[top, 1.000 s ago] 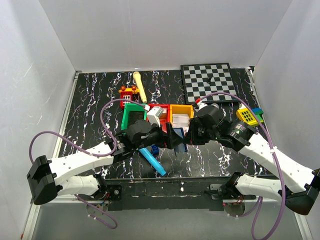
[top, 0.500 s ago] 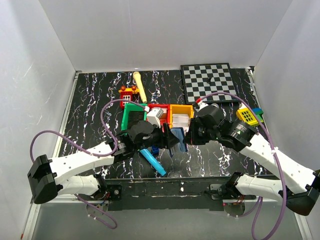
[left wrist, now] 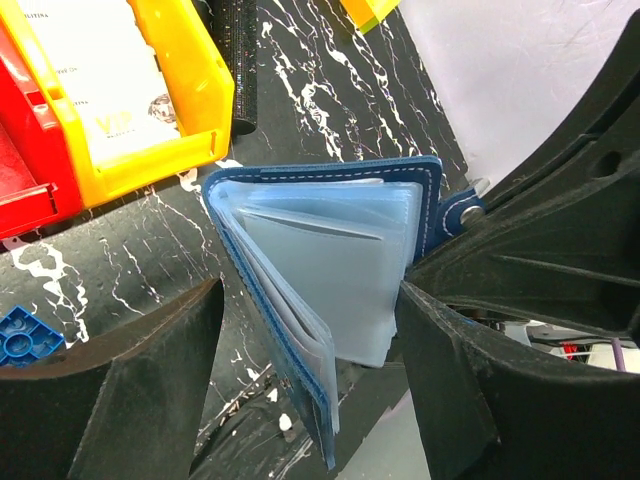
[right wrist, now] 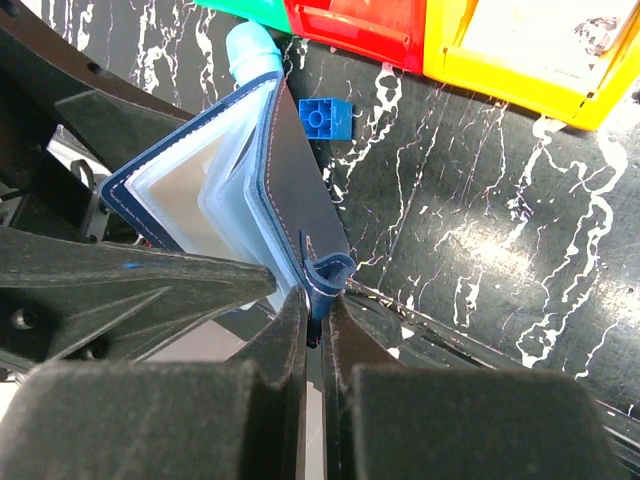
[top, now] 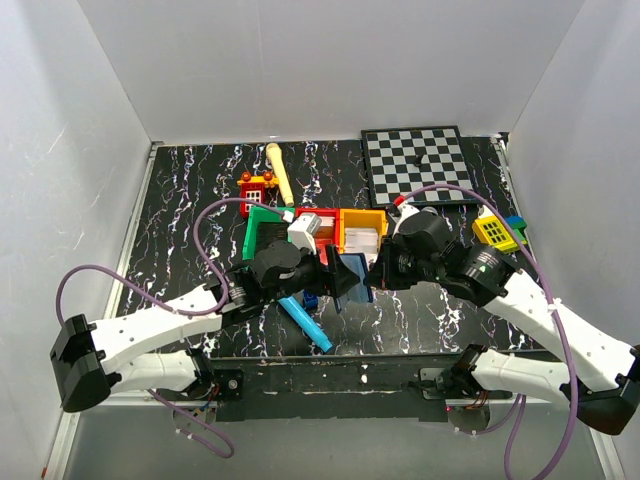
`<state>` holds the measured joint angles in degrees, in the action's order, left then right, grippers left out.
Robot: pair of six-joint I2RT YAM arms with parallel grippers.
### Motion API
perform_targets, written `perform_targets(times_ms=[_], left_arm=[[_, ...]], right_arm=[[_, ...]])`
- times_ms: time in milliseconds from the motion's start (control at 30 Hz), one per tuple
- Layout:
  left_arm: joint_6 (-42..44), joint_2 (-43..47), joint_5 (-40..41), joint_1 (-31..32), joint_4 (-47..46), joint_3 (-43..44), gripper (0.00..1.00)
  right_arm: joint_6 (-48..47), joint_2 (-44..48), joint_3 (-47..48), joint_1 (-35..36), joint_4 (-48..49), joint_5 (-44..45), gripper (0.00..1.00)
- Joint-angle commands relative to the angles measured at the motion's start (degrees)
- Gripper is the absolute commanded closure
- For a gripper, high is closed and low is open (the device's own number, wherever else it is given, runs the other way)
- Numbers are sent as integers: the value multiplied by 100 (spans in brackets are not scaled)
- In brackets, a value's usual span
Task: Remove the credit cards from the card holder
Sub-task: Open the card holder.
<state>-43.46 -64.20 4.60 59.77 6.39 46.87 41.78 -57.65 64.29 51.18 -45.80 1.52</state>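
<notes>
Card holder (left wrist: 320, 270) opened wider; right gripper (right wrist: 313, 305) pinches its strap edge.

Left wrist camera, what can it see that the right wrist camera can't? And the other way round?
Only the left wrist view looks straight into the open card holder, so you see its clear pockets face-on.

Only the right wrist view shows the tip of the cyan microphone, the edge of the green bin, and the right gripper pinching the holder's snap strap.

Both show the card holder, the blue brick, the yellow bin and the red bin.
</notes>
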Motion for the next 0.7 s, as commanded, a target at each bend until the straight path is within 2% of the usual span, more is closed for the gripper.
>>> perform_targets(times_ms=[0, 167, 400, 667], left_arm=[[83, 303, 208, 9, 160, -3, 32], [136, 479, 339, 9, 345, 33, 30], [154, 646, 428, 0, 468, -73, 33], [136, 681, 410, 9, 503, -214, 50]], right_arm=[[76, 166, -92, 33, 387, -73, 99], [190, 210, -224, 24, 546, -108, 99], [269, 254, -338, -3, 713, -380, 99], [340, 324, -426, -20, 862, -503, 99]])
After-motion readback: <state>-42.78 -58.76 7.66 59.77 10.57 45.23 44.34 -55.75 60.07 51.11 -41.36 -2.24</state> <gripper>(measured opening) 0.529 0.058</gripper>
